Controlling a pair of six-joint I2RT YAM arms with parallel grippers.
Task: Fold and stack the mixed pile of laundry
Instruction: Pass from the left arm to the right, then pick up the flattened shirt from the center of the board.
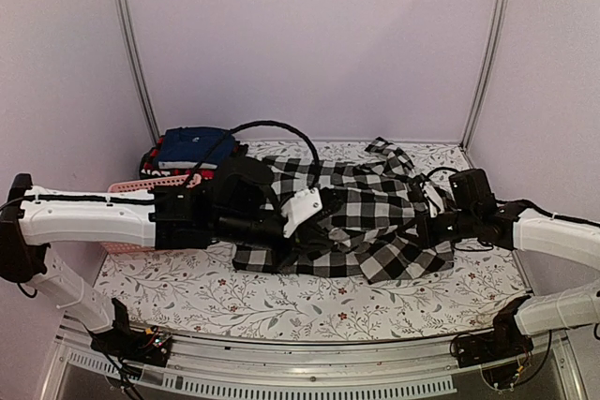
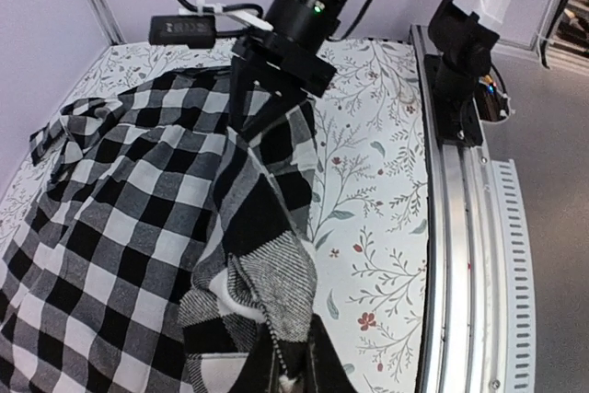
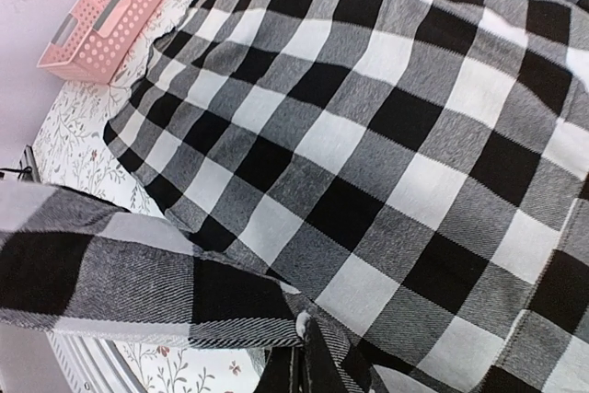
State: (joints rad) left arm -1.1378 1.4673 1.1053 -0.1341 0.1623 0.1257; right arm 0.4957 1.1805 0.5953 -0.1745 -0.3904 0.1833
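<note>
The large black-and-white checked shirt (image 1: 366, 199) lies spread over the middle of the floral table. My left gripper (image 1: 286, 236) reaches in from the left and is shut on a bunched fold of the shirt's sleeve. My right gripper (image 1: 427, 227) is at the shirt's right side, shut on a fold of the shirt's sleeve. In the left wrist view the right gripper (image 2: 267, 108) pinches a raised ridge of cloth. Navy blue trousers (image 1: 192, 147) and a red-and-black plaid piece (image 1: 153, 164) sit piled at the back left.
A pink slotted basket (image 1: 131, 189) stands at the back left, partly behind my left arm, and shows again in the right wrist view (image 3: 101, 25). A metal rail (image 2: 469, 227) runs along the table's near edge. Floral cloth (image 1: 281, 302) shows in front of the shirt.
</note>
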